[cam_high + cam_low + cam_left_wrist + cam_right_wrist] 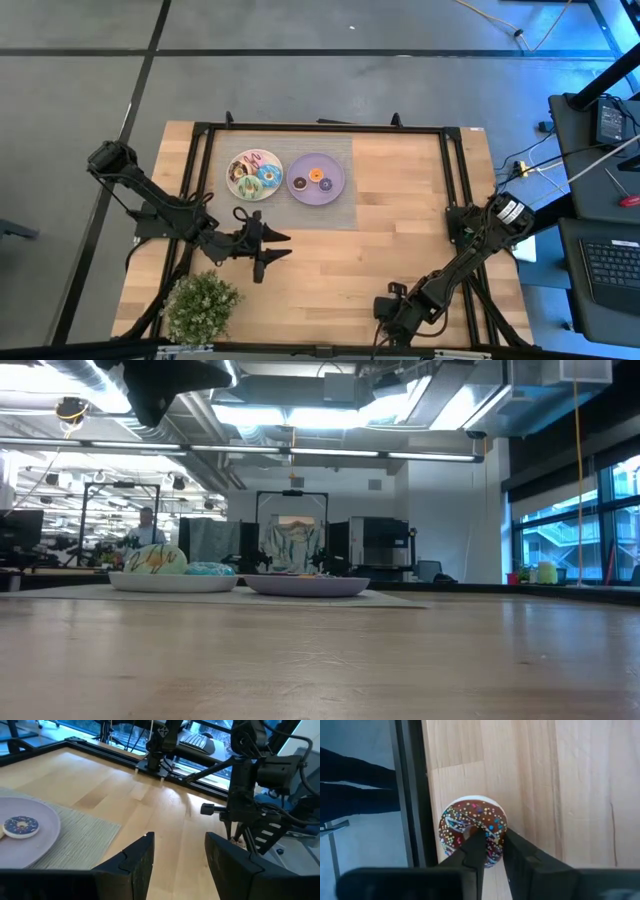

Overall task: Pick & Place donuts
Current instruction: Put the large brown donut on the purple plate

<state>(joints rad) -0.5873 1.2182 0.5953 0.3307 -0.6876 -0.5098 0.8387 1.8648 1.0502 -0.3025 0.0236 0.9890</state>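
Reaching down at the desk's near edge, right of centre, the right end effector [489, 840] has its two dark fingers [472, 851] pressed in on the chocolate donut [472, 827], pinching its sprinkled rim; whether the donut rests on the wood or is lifted off it cannot be told. This donut sits just beside the black frame rail [411, 785] that borders the desk there, with very little wood between it and the rail on that side and bare wood open on the other. The left end effector [268, 246] hovers over the wood left of centre, its fingers [135, 860] spread apart with nothing between them, pointing toward the right across a wide stretch of bare desk [400, 220]. Farther back lies a grey mat [330, 210] carrying two plates touching or nearly so: the white plate [236, 185] on the left holds the pink donut [250, 162], the blue donut [268, 177] and the green donut [249, 188] crowded together, and the lilac plate [330, 190] on the right holds three mini donuts [315, 176] close together. A potted plant [200, 305] stands at the near left corner, close to the left arm. The right half of the desk, between the mat and the right frame rail, lies open.
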